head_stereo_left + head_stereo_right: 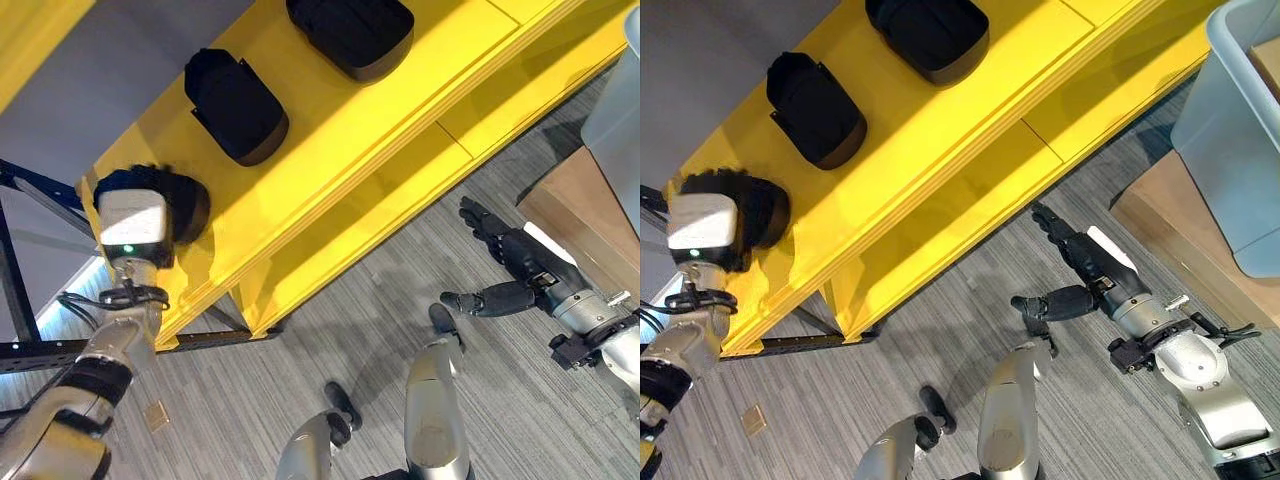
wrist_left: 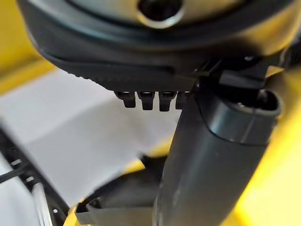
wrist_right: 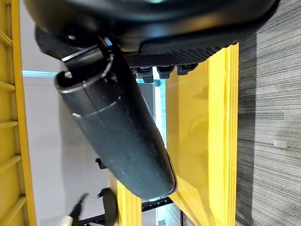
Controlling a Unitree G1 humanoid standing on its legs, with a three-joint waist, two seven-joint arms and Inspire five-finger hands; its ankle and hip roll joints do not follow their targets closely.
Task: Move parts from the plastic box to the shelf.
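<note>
Sitting on yellow shelf [image 1: 400, 120]: two black parts [image 1: 235, 105] at 12 o'clock, third [image 1: 760, 215] under left robot hand [image 1: 135, 230], grip can't tell. Right robot hand [image 1: 1090, 275] hanging released over grey carpet [image 1: 300, 350]; plastic box [image 1: 1240, 130] at 2 o'clock.

I see grey carpet [image 1: 520, 400] with a fine striped weave covering the floor under me. A light grey wall [image 1: 130, 60] rises behind the yellow unit, and a thin strip of cool bluish light [image 1: 60, 295] runs along its foot. A dark metal frame [image 1: 20, 260] with crossing bars stands against that wall at my left. On my right a light brown wooden platform [image 1: 1170, 235] sits low on the carpet. A small tan square [image 1: 155, 415] lies flat on the floor near the frame.
</note>
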